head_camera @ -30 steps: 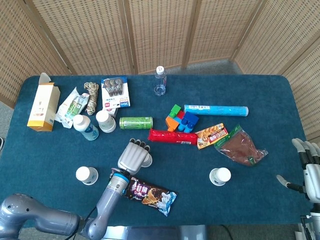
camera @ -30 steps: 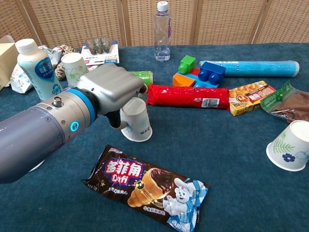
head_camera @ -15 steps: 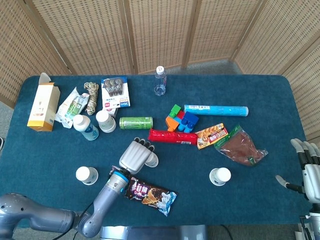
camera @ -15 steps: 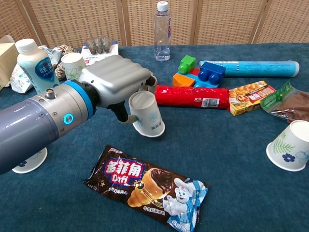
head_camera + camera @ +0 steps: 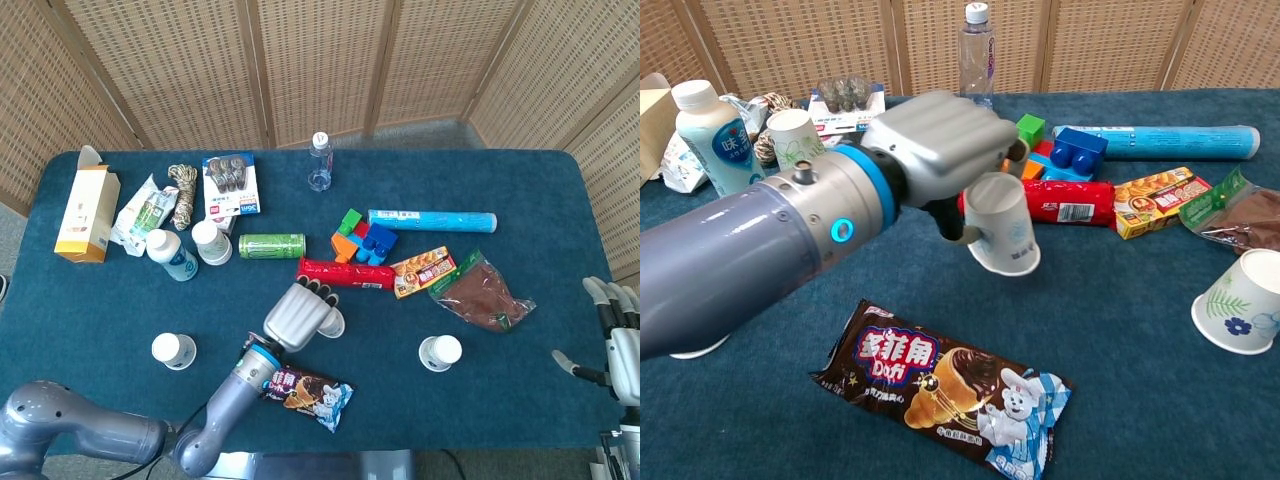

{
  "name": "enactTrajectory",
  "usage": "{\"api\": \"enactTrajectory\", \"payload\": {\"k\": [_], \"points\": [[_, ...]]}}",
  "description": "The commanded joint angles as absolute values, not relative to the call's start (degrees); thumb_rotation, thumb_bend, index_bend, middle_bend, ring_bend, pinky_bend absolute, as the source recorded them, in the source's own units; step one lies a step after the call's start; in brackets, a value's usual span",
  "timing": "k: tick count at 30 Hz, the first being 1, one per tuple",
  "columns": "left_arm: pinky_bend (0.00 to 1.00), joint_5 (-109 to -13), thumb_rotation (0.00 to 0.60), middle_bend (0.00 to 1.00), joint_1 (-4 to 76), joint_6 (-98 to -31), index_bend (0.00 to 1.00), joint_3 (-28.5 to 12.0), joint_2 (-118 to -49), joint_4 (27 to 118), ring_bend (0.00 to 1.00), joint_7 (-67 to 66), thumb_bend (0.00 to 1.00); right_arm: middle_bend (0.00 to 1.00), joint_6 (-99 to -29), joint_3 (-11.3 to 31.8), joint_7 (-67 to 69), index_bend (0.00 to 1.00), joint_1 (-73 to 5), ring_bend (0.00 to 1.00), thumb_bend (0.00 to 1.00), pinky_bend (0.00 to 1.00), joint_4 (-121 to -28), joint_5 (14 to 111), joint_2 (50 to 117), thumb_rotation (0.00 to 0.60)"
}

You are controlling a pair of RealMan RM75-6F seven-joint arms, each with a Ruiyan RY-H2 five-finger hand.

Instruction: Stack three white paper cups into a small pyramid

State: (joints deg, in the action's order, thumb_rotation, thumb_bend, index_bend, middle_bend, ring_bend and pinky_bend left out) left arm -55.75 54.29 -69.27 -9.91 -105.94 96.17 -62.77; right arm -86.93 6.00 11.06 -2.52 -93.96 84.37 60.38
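Since the earlier frames, my left hand [image 5: 940, 150] has travelled rightward across the table, carrying a white paper cup [image 5: 1002, 226] from beside the green can toward the red snack tube. The hand grips this cup with its fingers curled around the cup wall. The cup is inverted and tilted, mouth down and angled away from the camera in the chest view, and clear of the cloth.

Largest to smallest, the scene reads as follows.

The blue table [image 5: 520, 190] carries everything. My left arm [image 5: 750, 260] crosses the lower left of the chest view. My right hand [image 5: 612, 335] sits at the table's right edge with fingers spread, holding nothing.

A long blue tube [image 5: 432, 218] lies at centre right, with toy blocks [image 5: 362, 238] just beside its left end. The red snack tube [image 5: 345, 272] lies below the blocks, and my left hand is near its lower edge. A chocolate cone wrapper [image 5: 945, 385] lies flat below the held cup. A brown snack bag [image 5: 482, 292] and an orange snack packet [image 5: 423, 271] lie right of the red tube. A green can [image 5: 271, 245] lies on its side, left of the red tube.

Two more white paper cups stand inverted on the cloth: the right cup [image 5: 441, 352], printed with a blue flower, and the left cup [image 5: 174, 350], well apart from each other. A water bottle [image 5: 319, 161] stands upright at the far edge.
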Motion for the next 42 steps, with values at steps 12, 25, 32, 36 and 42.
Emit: {"api": "enactTrajectory", "payload": {"k": [12, 25, 32, 36, 42], "points": [[0.39, -53.9, 0.600, 0.43, 55.6, -69.9, 0.40, -11.1, -111.0, 91.2, 0.36, -63.4, 0.32, 0.00, -86.8, 5.9, 11.3, 0.01, -2.5, 0.00, 0.16, 0.00, -93.9, 84.5, 60.3, 0.600], [0.38, -52.8, 0.600, 0.40, 55.7, -70.2, 0.36, -11.9, -114.0, 87.5, 0.33, -63.1, 0.32, 0.00, -86.6, 5.8, 11.5, 0.01, -2.6, 0.00, 0.16, 0.00, -93.9, 84.6, 60.3, 0.600], [0.37, -53.2, 0.600, 0.20, 55.4, -70.3, 0.26, -11.6, -114.1, 87.5, 0.20, -63.0, 0.31, 0.00, -86.8, 5.7, 11.5, 0.01, -2.6, 0.00, 0.16, 0.00, -94.0, 84.8, 60.3, 0.600], [0.34, -53.3, 0.600, 0.04, 54.9, -70.5, 0.21, -11.4, -113.4, 88.3, 0.08, -62.8, 0.30, 0.00, -86.9, 5.7, 11.2, 0.01, -2.5, 0.00, 0.16, 0.00, -94.1, 84.9, 60.3, 0.600], [0.32, -53.3, 0.600, 0.00, 54.3, -70.5, 0.16, -11.3, -111.7, 89.5, 0.02, -62.2, 0.30, 0.00, -86.9, 5.5, 10.6, 0.01, -2.6, 0.00, 0.16, 0.00, -94.1, 85.2, 60.5, 0.600]]}}
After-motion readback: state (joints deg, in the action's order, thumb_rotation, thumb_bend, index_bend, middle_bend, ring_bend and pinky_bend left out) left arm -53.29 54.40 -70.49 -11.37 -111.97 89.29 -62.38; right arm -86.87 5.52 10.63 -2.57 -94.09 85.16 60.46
